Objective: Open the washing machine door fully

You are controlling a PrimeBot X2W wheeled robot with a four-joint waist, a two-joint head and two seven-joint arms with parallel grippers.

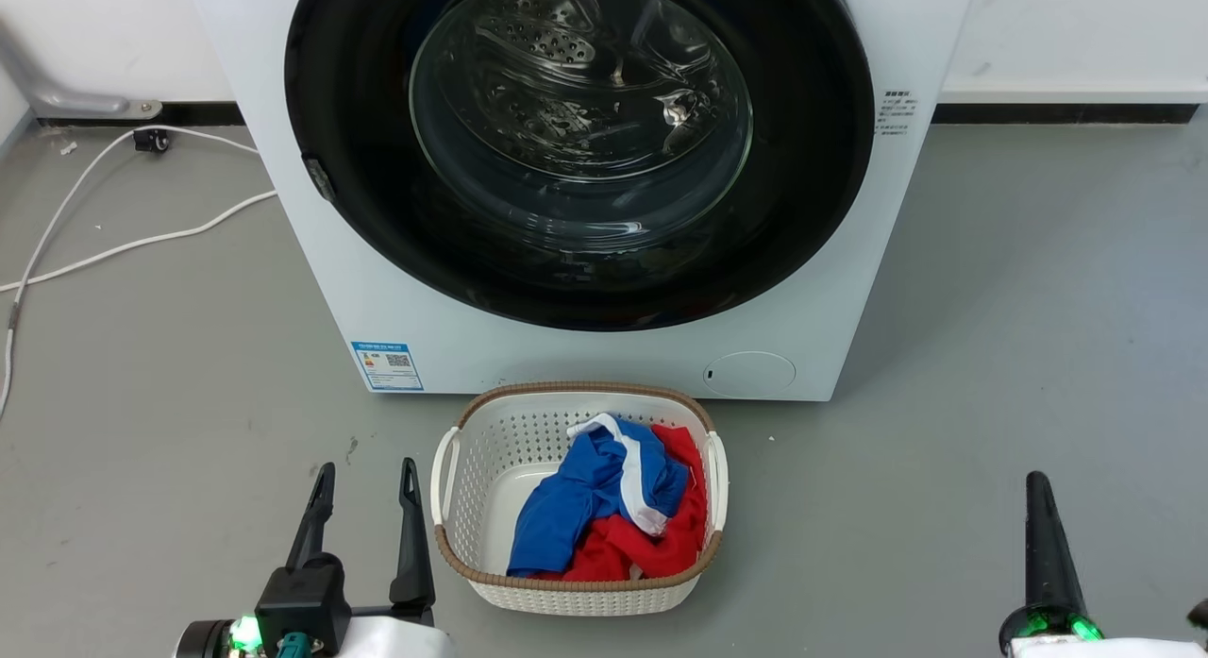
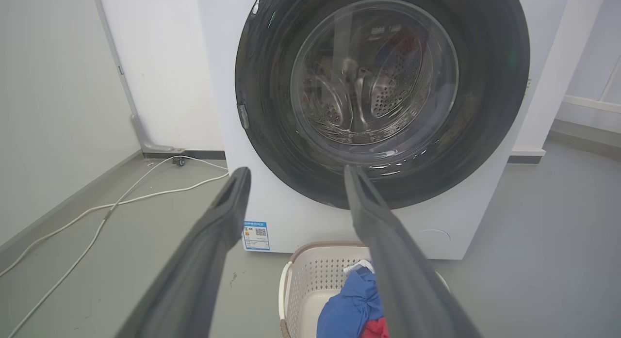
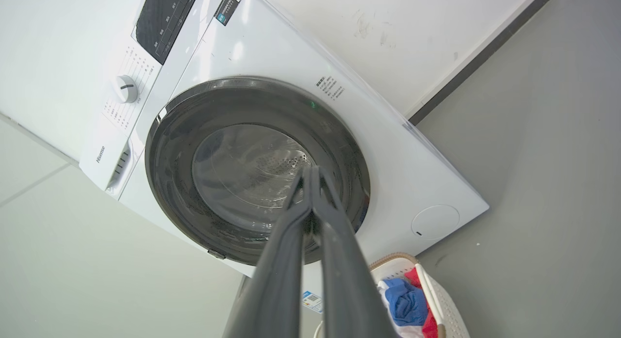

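Presently the door (image 1: 580,148) is being seen shut, lying flush against the front of the machine (image 1: 585,361). Its black ring is being shown across nearly the whole width of the white box, and the perforated drum is being shown through the glass bowl at its centre. A small grey catch (image 1: 319,177) is being shown on the door's left rim in the head view. The left gripper (image 1: 368,469) is being held at the lower left of that view, its two fingers spread apart with nothing between them, well short of the machine and just left of the basket (image 1: 510,431). The right gripper (image 1: 1038,488) is being held at the lower right, well apart from the basket and the machine. In the right wrist view its fingers are being pressed together at the tips, clamped on nothing. The basket is being seen standing on the grey floor (image 1: 1038,309) just in front of the machine, below the door, with a blue garment (image 1: 566,516) and a red garment (image 1: 679,540) lying in it. A blue label (image 1: 387,365) and a round cap (image 1: 750,373) are being shown on the machine's lower front, and a white cable (image 1: 104,254) is being seen trailing over the floor to the left.
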